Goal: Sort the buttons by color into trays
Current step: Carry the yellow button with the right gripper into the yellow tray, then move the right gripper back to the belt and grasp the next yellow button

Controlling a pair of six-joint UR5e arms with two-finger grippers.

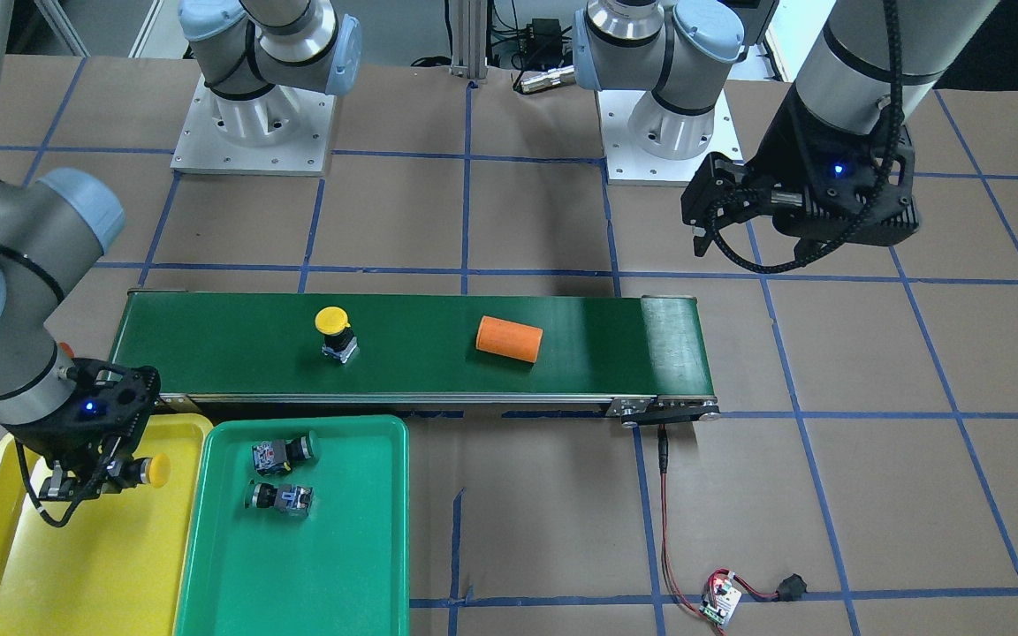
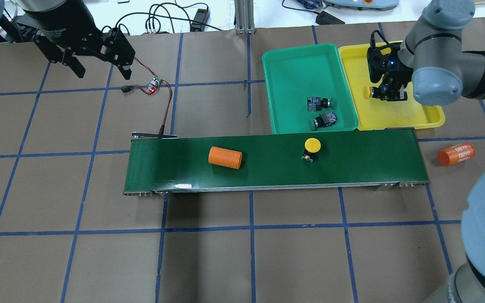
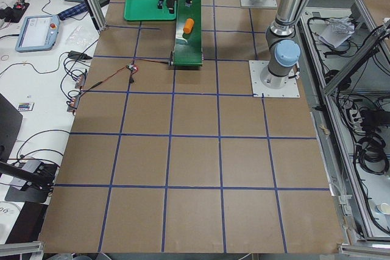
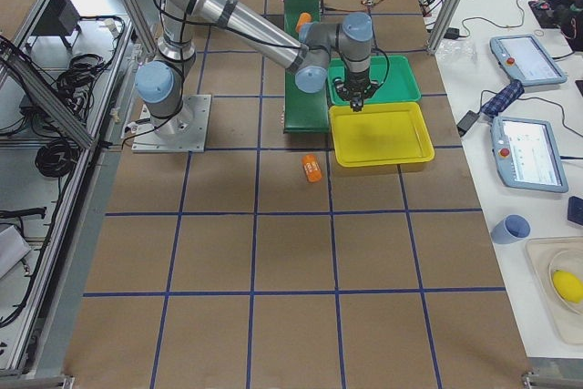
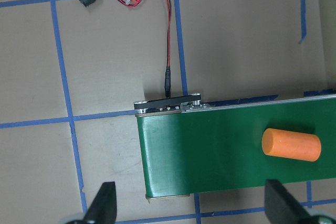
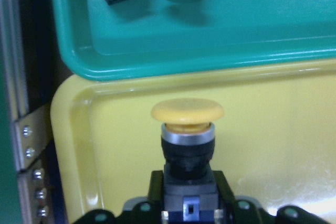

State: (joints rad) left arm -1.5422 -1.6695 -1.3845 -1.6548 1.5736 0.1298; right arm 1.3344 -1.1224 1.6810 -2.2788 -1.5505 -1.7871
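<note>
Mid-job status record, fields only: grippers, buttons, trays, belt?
Right gripper: shut on a yellow-capped push-button switch, over the yellow plastic tray
Left gripper: open, holding nothing, raised near the dark-green conveyor belt's end
Green plastic tray: two green-capped buttons, lying on their sides
Belt: one yellow-capped button standing upright, one orange cylinder lying
Off belt: second orange cylinder on the table
</note>
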